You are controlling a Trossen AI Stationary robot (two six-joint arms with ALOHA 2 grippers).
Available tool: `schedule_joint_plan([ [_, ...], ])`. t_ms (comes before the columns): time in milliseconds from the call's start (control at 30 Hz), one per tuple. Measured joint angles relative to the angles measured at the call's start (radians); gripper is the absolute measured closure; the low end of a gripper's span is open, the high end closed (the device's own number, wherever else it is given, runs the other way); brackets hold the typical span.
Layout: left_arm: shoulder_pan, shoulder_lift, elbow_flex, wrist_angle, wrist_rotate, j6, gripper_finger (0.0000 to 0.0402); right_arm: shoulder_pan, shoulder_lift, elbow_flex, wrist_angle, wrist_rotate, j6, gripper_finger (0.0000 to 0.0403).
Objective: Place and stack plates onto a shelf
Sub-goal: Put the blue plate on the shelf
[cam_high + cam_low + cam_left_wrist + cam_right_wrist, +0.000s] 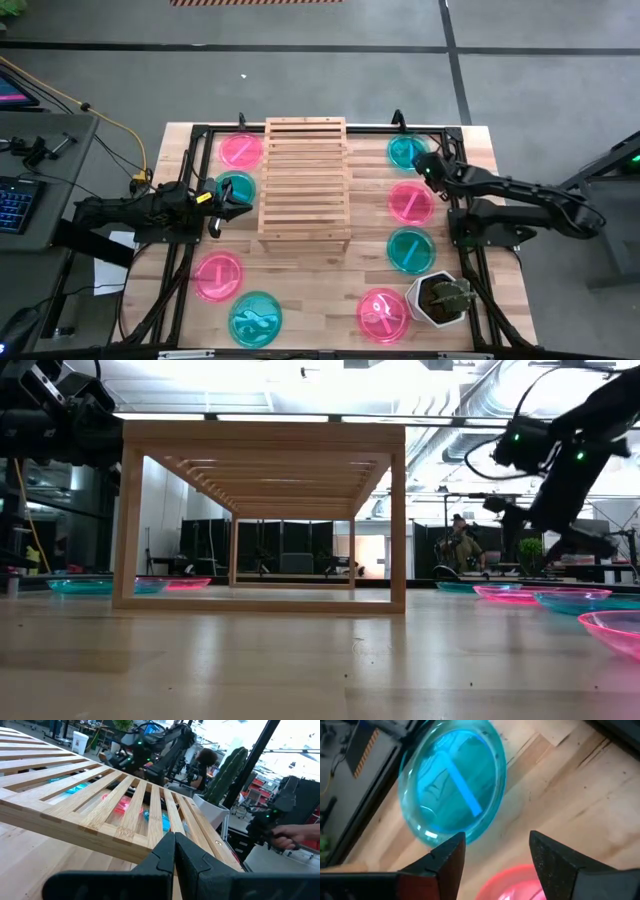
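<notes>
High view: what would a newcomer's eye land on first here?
The light wooden slatted shelf at the table's centre, its top bare. Around it, translucent pink and teal plastic plates lie on the tabletop, like the teal plate at the far right, where the right gripper hovers open. The left gripper, shut, sits beside the shelf.

Grey floor [300,80] w/ dark seams; ceiling ducts [480,400]; bright overhead light.

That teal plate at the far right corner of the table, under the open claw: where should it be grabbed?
On its raised rim, from above: the teal plate lies flat on the table, so only the rim offers an edge. The right end effector hovers open beside it.
</notes>
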Motion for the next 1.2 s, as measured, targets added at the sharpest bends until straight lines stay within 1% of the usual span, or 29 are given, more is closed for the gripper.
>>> schedule_joint_plan([
  [100,0.0,0.0,0.0,0.0,0.0,0.0,0.0402,-0.071,0.053,-0.006,0.087,-0.026,-0.061,0.0208],
  [233,0.0,0.0,0.0,0.0,0.0,0.0,0.0401,-0.137,0.132,-0.005,0.197,-0.076,-0.13,0.0221],
  [367,0.0,0.0,0.0,0.0,0.0,0.0,0.0401,-0.17,0.208,-0.005,0.215,-0.107,-0.141,0.0239],
  [567,0.0,0.0,0.0,0.0,0.0,0.0,0.0402,-0.192,0.292,-0.004,0.272,-0.104,-0.156,0.0268],
  [667,0.0,0.0,0.0,0.0,0.0,0.0,0.0401,-0.2,0.325,-0.003,0.324,-0.102,-0.195,0.0296],
  [767,0.0,0.0,0.0,0.0,0.0,0.0,0.0402,-0.202,0.349,-0.003,0.348,-0.095,-0.201,0.0344],
  [833,0.0,0.0,0.0,0.0,0.0,0.0,0.0402,-0.201,0.357,-0.003,0.348,-0.095,-0.204,0.0382],
  [867,0.0,0.0,0.0,0.0,0.0,0.0,0.0402,-0.201,0.356,-0.003,0.35,-0.097,-0.219,0.0391],
  [1033,0.0,0.0,0.0,0.0,0.0,0.0,0.0402,-0.196,0.318,-0.005,0.332,-0.134,-0.285,0.0397],
  [1100,0.0,0.0,0.0,0.0,0.0,0.0,0.0401,-0.182,0.278,-0.006,0.313,-0.144,-0.32,0.0401],
  [1200,0.0,0.0,0.0,0.0,0.0,0.0,0.0401,-0.153,0.196,0.007,0.229,-0.137,-0.379,0.0402],
])
